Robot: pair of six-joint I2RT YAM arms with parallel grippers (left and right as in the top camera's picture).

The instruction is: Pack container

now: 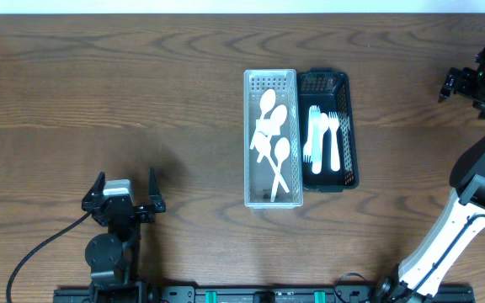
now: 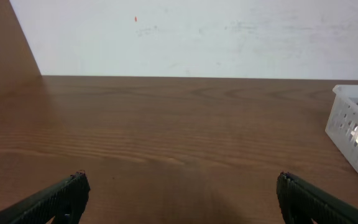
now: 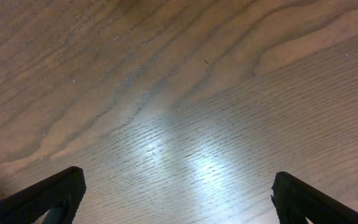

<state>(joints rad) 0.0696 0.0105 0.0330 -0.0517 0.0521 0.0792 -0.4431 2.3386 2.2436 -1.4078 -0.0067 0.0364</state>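
A white basket point(image 1: 247, 143) at the table's middle holds several white plastic spoons point(image 1: 269, 126). A black basket point(image 1: 349, 126) touches its right side and holds several white plastic forks point(image 1: 322, 139). My left gripper point(image 1: 125, 187) is open and empty near the front left, well left of the baskets. In the left wrist view its fingers point(image 2: 179, 193) frame bare wood, and the white basket's corner point(image 2: 356, 134) shows at the right edge. My right gripper point(image 1: 460, 84) is at the far right edge, open and empty, its fingers point(image 3: 176, 193) over bare wood in the right wrist view.
The wooden table point(image 1: 99, 101) surrounds the baskets. A white wall point(image 2: 197, 37) runs behind the table's far edge. A black cable point(image 1: 40, 252) trails from the left gripper to the front edge.
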